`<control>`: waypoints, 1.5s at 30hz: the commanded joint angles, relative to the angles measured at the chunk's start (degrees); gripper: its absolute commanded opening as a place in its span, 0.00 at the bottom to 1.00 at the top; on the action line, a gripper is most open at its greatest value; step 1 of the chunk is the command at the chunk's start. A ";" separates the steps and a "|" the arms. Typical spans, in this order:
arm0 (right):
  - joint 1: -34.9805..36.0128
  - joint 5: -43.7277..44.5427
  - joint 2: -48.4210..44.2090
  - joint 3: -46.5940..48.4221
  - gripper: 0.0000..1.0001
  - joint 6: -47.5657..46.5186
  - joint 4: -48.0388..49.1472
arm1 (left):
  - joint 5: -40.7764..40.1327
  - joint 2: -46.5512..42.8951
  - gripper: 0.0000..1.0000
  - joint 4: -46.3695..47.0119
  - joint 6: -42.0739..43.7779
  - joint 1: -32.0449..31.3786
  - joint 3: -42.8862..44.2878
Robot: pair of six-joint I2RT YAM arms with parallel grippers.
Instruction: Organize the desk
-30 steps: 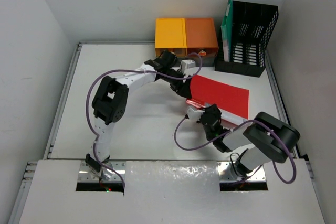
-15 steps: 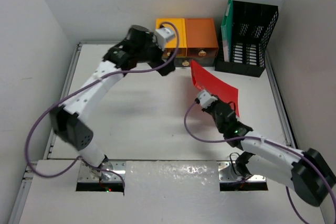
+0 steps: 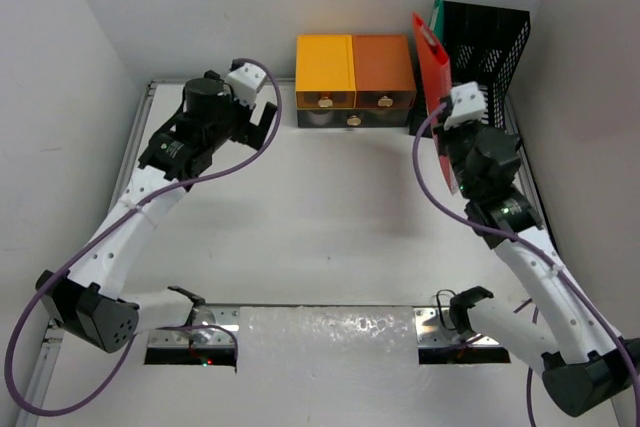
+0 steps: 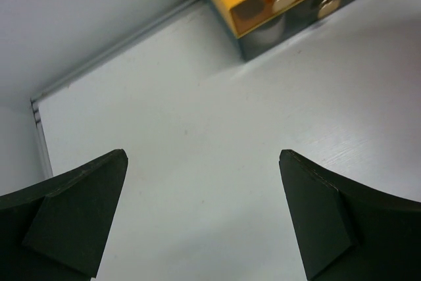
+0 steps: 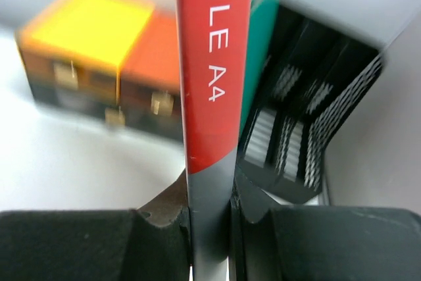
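A: status on the desk [image 3: 330, 227]?
B: white top, rails along the edges. drawer unit [image 3: 355, 75] sits at its far edge, about mid-width, so the desk runs out from the unit toward the arm bases and to both sides. using the unit as reference for everything
A: left side?
B: left gripper [image 3: 262, 125] hangs left of the drawer unit, close to it, raised off the surface. jaws spread wide, nothing between them. left wrist view shows both fingers [image 4: 72, 215] apart with bare desk in the gap and the unit's yellow corner at the top
A: right?
B: right gripper [image 3: 450, 142] is right of the drawer unit, clamped on a red folder [image 3: 432, 57]. right wrist view: both jaws pinch the grey lower end of the spine, "FILE A4" printed up the red part
A: folder orientation?
B: upright, on edge, spine facing the wrist camera. top end sits just right of the unit's orange half, at the front-left of the black file rack [image 3: 485, 47]
A: in the rack or not?
B: can't tell. wrist frame is blurred, and from above the folder overlaps the rack's left corner. could be inside or just in front
A: anything else there?
B: green folder [image 3: 436, 7] standing at the rack's left side, right behind the red one. rack itself is just right of the drawer unit, at the same far edge
A: unit drawers?
B: look closed from above, small brass knobs on the fronts, dark bottom tier
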 commanded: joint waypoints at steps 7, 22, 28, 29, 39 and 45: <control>-1.08 4.60 0.21 18.83 0.00 0.33 -5.37 | -0.71 -1.64 1.00 4.40 0.81 5.56 -6.05; -25.24 -7.33 24.00 37.01 0.00 13.66 3.95 | -4.67 -2.25 1.00 8.98 4.41 5.73 -14.84; -28.32 -15.24 30.09 38.51 0.00 17.72 9.57 | -7.13 -1.55 1.00 12.67 5.64 5.73 -18.01; -28.41 -15.69 31.58 39.30 0.00 17.98 9.40 | -6.87 -1.12 1.00 13.02 5.82 5.65 -18.28; -28.94 -12.98 40.82 46.52 0.00 16.75 8.60 | -7.31 3.37 1.00 14.34 6.87 5.73 -19.42; -28.94 -11.83 42.66 45.20 0.00 17.19 11.50 | -7.66 3.46 1.00 14.25 7.14 5.73 -19.25</control>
